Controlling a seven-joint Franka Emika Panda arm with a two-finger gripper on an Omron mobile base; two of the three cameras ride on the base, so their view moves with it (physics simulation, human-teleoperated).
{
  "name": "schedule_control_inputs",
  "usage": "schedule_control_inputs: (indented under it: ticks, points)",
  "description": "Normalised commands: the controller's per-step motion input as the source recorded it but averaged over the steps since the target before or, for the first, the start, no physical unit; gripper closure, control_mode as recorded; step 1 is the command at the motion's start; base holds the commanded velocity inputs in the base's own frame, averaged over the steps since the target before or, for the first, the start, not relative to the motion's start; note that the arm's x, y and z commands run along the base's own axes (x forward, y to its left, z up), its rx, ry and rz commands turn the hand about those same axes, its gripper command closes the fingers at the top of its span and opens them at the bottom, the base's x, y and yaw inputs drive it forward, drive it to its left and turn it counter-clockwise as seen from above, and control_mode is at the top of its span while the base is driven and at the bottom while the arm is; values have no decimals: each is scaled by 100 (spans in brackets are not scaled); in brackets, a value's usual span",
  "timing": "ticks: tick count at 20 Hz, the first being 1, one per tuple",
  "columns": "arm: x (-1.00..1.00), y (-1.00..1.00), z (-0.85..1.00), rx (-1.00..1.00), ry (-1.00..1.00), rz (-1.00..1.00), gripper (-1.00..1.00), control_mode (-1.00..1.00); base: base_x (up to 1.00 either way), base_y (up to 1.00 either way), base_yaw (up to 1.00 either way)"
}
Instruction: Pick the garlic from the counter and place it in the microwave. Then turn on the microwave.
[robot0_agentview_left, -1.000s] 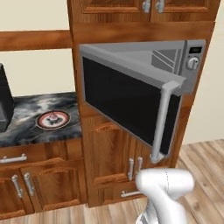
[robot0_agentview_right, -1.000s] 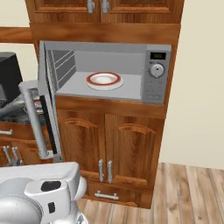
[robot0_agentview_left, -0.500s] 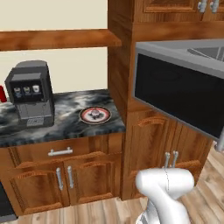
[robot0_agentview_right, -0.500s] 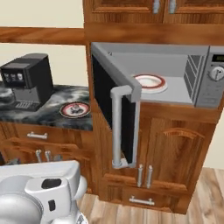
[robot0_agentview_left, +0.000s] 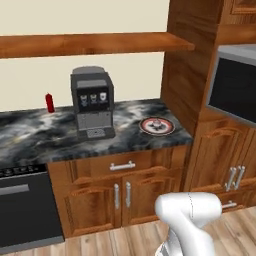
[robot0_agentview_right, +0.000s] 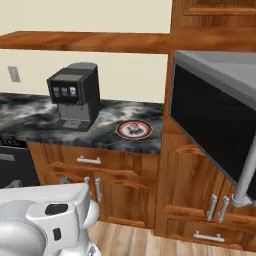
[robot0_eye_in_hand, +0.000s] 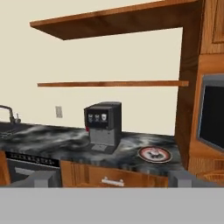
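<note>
**Mia:** Where is the garlic (robot0_agentview_left: 156, 123) sitting?

**Ben:** It is sitting on a red-rimmed plate (robot0_agentview_left: 168, 129) on the dark counter (robot0_agentview_left: 45, 135), near the right end. The coffee machine (robot0_agentview_left: 92, 102) is standing beside the plate, to its left. In the right base view the garlic (robot0_agentview_right: 134, 128) is looking like a little pale lump in the middle of the plate (robot0_agentview_right: 123, 133).

**Mia:** Is the hand holding it?

**Ben:** No. The gripper (robot0_eye_in_hand: 113, 178) is looking at the counter from well away. Its two tips are standing wide apart, and nothing is sitting between them.

**Mia:** What about the microwave (robot0_agentview_right: 215, 117)?

**Ben:** Its black glass door is hanging open on the right, with the long bar handle (robot0_agentview_right: 245, 177) poking out low down.

**Mia:** So which step is going on?

**Ben:** I am thinking the robot is only getting ready to reach. The garlic is not picked up yet.

**Mia:** What is the next move needing?

**Ben:** I am guessing the hand is needing to come over the plate, go down around the bulb and squeeze gently, since it is small and round and could roll away.
</note>
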Motion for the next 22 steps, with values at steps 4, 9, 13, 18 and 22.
schedule_control_inputs:
  ticks: [4,9,13,18,22]
  points:
    - [0,0,0,0,0,0,-100,100,14,69,-6]
    - [0,0,0,0,0,0,-100,100,42,41,-11]
    - [0,0,0,0,0,0,-100,100,70,23,-6]
    - [0,0,0,0,0,0,-100,100,68,8,-1]
    - [0,0,0,0,0,0,-100,100,53,0,0]
